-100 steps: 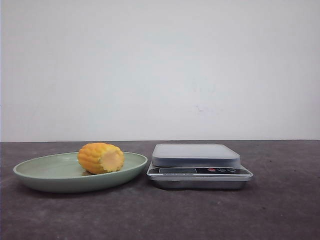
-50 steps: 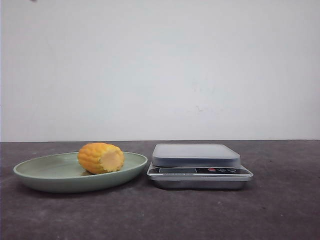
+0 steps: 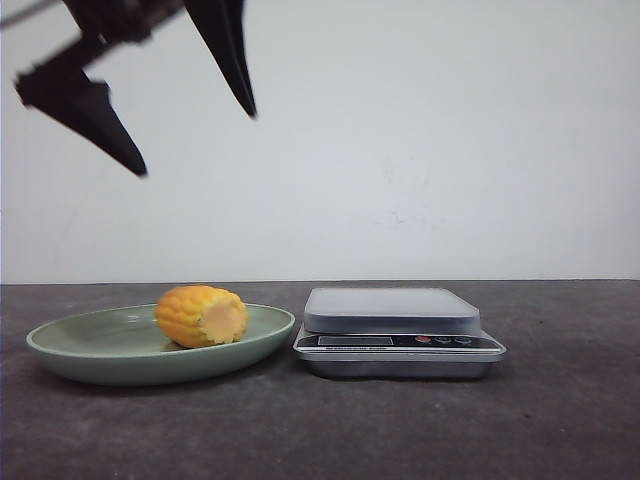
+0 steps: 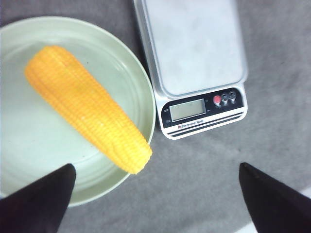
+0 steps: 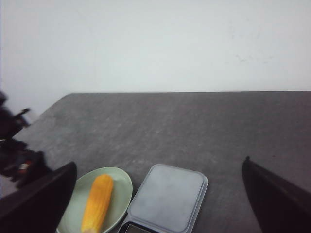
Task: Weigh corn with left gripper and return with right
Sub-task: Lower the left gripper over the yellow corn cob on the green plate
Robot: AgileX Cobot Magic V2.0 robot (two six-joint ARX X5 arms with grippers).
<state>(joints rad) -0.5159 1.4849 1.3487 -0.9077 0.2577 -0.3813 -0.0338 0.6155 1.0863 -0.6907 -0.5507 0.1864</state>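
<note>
I see the corn (image 3: 201,315) lying on the green plate (image 3: 90,355) just left of the scale (image 3: 398,332), my left gripper (image 3: 195,140) hanging high above it with jaws apart, and my right gripper (image 5: 158,194) empty, jaws wide too.

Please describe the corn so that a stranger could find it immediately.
On the dark grey table, find the pale green plate, left of the silver scale. The corn lies in it, the only yellow thing here.

corn (image 3: 201,316) in plate (image 3: 100,355), scale (image 3: 398,332) just right of plate, both on table (image 3: 320,430)
</note>
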